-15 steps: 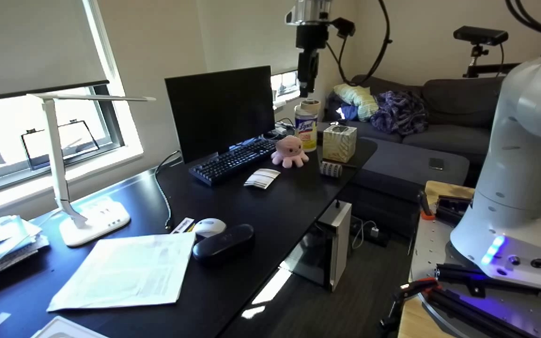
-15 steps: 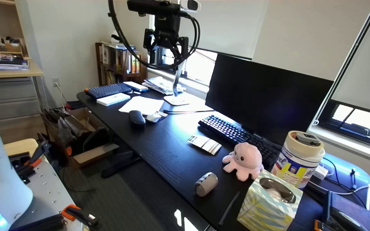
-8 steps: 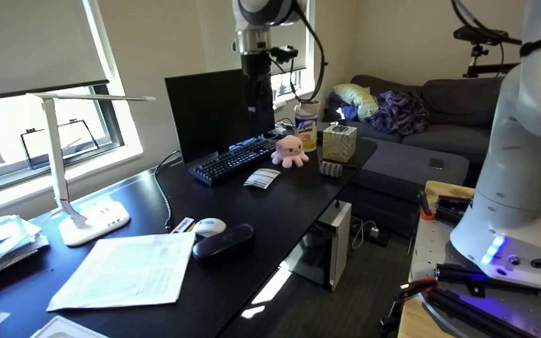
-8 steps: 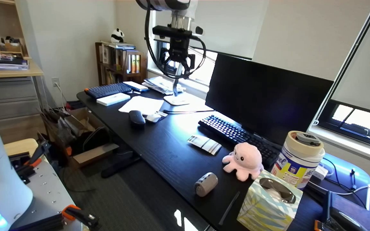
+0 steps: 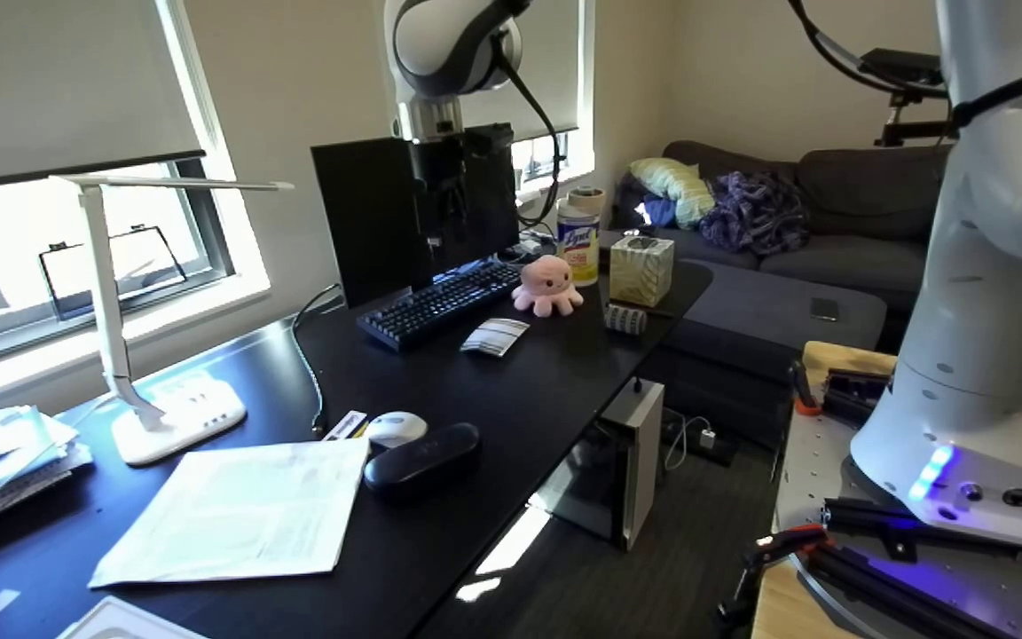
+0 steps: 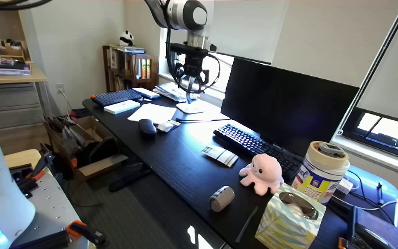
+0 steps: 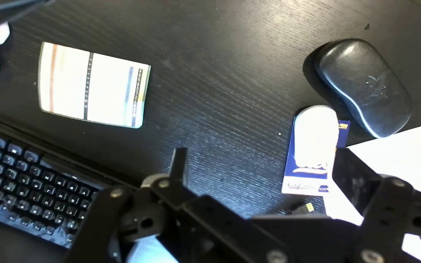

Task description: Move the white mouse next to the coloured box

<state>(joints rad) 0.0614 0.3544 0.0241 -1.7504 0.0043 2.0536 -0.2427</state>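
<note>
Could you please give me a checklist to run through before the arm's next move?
1. Gripper open: ok, jaws apart.
2. White mouse centred between jaws: not ok, off-centre in wrist view.
3. White mouse free of neighbours: not ok, card partly under it, black rounded object close.
4. Coloured box upright: ok, opening on top.
5. Room beside coloured box sufficient: cannot tell; pink plush and grey cylinder nearby.

Smooth plastic on the white mouse (image 7: 314, 135), fuzzy cloth on the octopus toy (image 6: 264, 170), printed cardboard on the tissue box (image 6: 283, 221), and wood grain gleams across the counter (image 7: 214, 54)!
</note>
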